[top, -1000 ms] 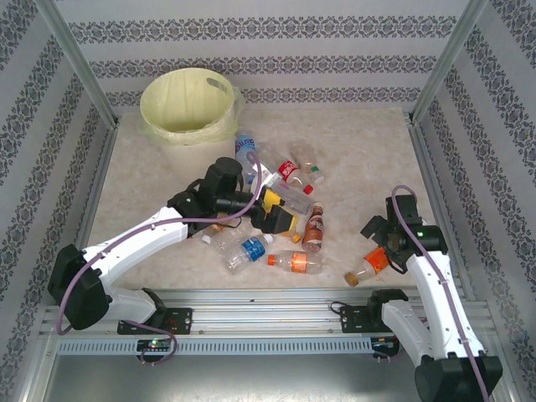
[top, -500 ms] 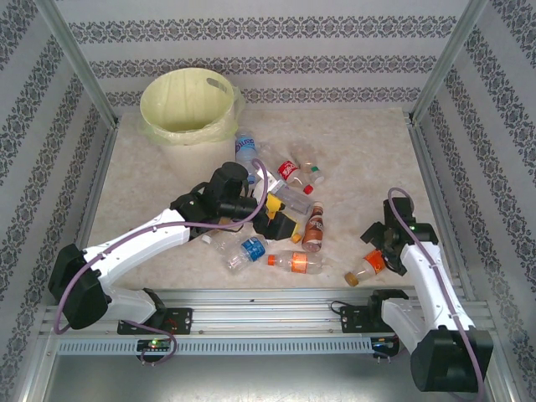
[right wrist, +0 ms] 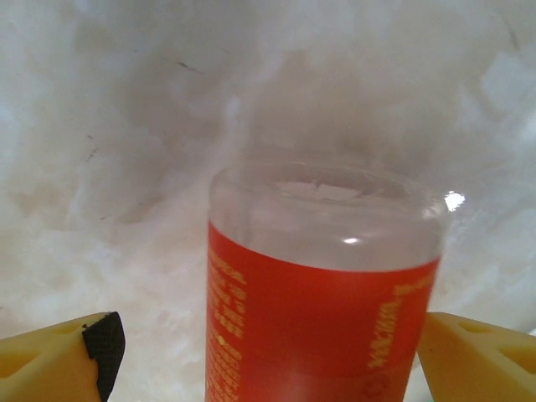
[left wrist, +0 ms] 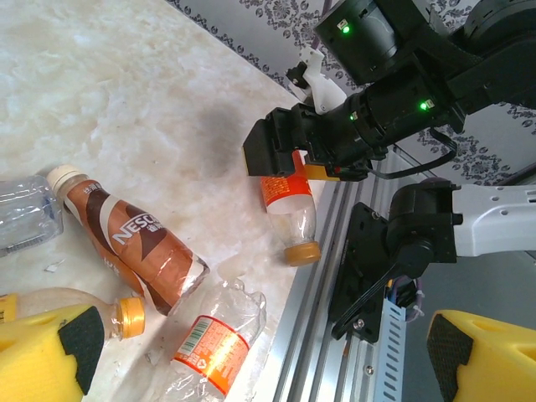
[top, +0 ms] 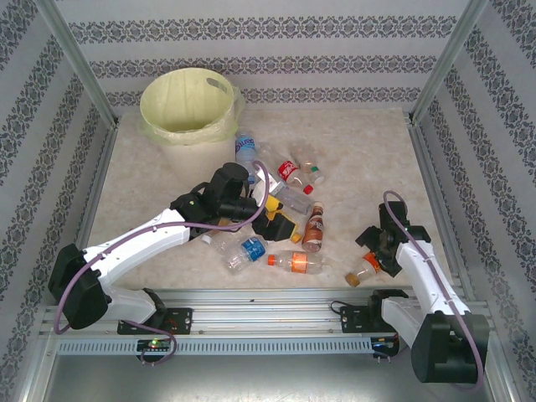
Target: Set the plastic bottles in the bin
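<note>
Right wrist view: the orange-labelled bottle (right wrist: 322, 322), lying on the bench (top: 368, 151) well apart from the bin (top: 219, 90), is now straddled by the right claw (right wrist: 268, 345), which has been lowered and part-narrowed but is not yet pinching; a grasp seems imminent. The left claw (top: 278, 216) is held spread and empty.

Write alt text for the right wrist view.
A clear plastic bottle with an orange-red label lies close up on the pale marbled table, between the right gripper's two yellow fingers. The jaws are open: one finger stands clear of the bottle, the other sits at its edge.
</note>
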Robot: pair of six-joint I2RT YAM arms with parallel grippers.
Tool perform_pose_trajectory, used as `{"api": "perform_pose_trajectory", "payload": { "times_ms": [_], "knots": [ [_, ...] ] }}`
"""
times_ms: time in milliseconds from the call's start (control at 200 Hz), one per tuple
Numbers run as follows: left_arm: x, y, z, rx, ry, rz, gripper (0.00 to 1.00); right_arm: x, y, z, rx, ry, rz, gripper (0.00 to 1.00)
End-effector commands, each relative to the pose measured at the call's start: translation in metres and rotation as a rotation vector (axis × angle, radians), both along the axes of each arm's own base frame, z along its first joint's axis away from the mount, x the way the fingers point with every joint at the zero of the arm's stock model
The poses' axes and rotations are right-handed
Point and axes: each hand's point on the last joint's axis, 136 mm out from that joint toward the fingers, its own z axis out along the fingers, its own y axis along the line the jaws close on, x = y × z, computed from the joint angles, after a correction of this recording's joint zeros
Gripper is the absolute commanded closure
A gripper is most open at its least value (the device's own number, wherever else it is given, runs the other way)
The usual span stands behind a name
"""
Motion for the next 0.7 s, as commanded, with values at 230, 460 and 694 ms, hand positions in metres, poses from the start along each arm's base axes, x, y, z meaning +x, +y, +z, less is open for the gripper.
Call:
{"api": "perform_pose_trajectory", "payload": {
  "times_ms": [230, 460, 694],
  "knots": [
    [-0.005, -0.006, 0.006, 0.006, -0.022, -0.031, 0.0, 0.003, 0.004, -0.01, 0.04, -0.013, -0.021, 0.16],
    [-0.005, -0.01, -0.001, 0.024, -0.014, -0.042, 0.0, 0.006, 0.009, -0.015, 0.071, -0.03, -0.016, 0.21],
    [-0.008, -0.011, -0.005, 0.048, -0.006, -0.051, 0.0, 0.008, 0.01, -0.016, 0.072, -0.038, -0.008, 0.24]
  ]
}}
